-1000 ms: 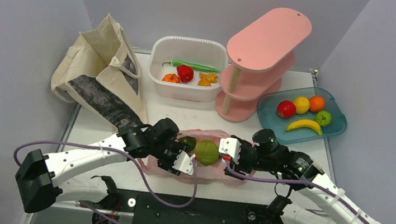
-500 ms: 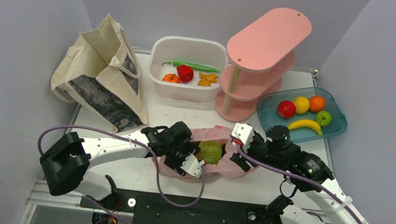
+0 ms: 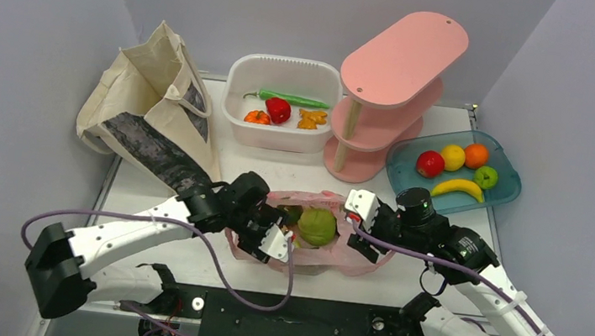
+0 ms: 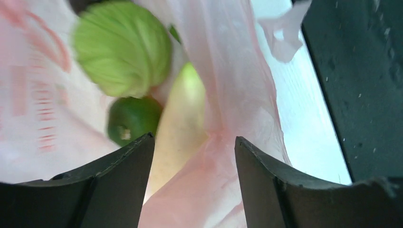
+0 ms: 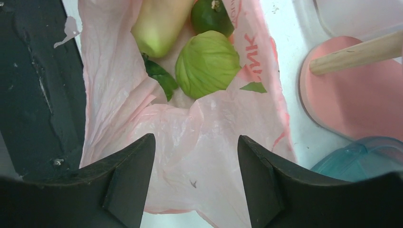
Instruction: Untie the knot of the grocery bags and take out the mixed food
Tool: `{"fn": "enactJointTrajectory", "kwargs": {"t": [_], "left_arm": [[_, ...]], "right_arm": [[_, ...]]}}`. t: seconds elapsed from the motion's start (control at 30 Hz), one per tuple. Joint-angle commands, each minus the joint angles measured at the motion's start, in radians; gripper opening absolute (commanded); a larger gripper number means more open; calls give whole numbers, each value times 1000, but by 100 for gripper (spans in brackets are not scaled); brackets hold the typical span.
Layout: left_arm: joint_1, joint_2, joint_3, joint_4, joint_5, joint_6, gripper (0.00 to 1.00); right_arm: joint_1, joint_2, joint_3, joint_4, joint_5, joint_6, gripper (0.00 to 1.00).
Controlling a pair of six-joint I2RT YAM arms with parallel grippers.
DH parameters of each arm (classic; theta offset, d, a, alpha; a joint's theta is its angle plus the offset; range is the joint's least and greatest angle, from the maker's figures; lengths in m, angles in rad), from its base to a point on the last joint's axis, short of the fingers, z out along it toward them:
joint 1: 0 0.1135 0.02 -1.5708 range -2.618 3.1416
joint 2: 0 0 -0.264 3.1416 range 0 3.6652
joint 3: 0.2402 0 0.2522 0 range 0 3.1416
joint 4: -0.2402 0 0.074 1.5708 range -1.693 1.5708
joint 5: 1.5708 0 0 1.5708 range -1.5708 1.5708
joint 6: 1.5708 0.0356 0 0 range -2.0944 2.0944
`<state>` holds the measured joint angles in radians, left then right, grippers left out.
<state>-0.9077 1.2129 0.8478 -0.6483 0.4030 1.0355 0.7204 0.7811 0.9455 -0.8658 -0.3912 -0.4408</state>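
Observation:
The pink plastic bag (image 3: 326, 256) lies open at the near middle of the table. In it are a round green vegetable (image 3: 317, 225), a long white radish (image 5: 157, 28), a leafy green (image 5: 159, 76) and a dark green round thing (image 5: 211, 16). My left gripper (image 3: 280, 235) is open at the bag's left side; the left wrist view shows pink film (image 4: 223, 95) and the radish (image 4: 183, 118) between its jaws (image 4: 194, 137). My right gripper (image 3: 353, 225) is open over the bag's right edge (image 5: 196, 137). The beige canvas tote (image 3: 156, 118) stands at the back left.
A white tub (image 3: 242, 69) with peppers sits at the back middle. A pink tiered shelf (image 3: 396, 86) stands to its right. A blue tray (image 3: 512, 188) with fruit is at the right. The black table front edge (image 3: 295, 311) is just below the bag.
The bag's mouth has spread open between the two grippers. The right gripper shifted a little at the bag's right edge. The left arm swung right, then back left.

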Motion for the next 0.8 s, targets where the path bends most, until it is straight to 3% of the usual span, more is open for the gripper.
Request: {"fn": "enactJointTrajectory", "kwargs": {"t": [0.0, 0.2, 0.33, 0.57, 0.67, 0.77], "left_arm": [[7, -133, 66, 23, 112, -126, 60], [-4, -30, 74, 185, 10, -231, 53], [-17, 72, 68, 232, -52, -204, 51], [-45, 151, -4, 136, -110, -23, 61], [-56, 166, -31, 116, -133, -10, 63], [-57, 194, -50, 199, -149, -60, 63]], "right_arm": [[1, 11, 0, -11, -59, -42, 60], [13, 25, -17, -15, -108, -57, 60], [19, 22, -13, -19, -103, -58, 59], [22, 22, -13, -21, -82, -55, 58], [21, 24, -13, -19, -74, -56, 58], [20, 28, -23, -19, -76, -57, 57]]}}
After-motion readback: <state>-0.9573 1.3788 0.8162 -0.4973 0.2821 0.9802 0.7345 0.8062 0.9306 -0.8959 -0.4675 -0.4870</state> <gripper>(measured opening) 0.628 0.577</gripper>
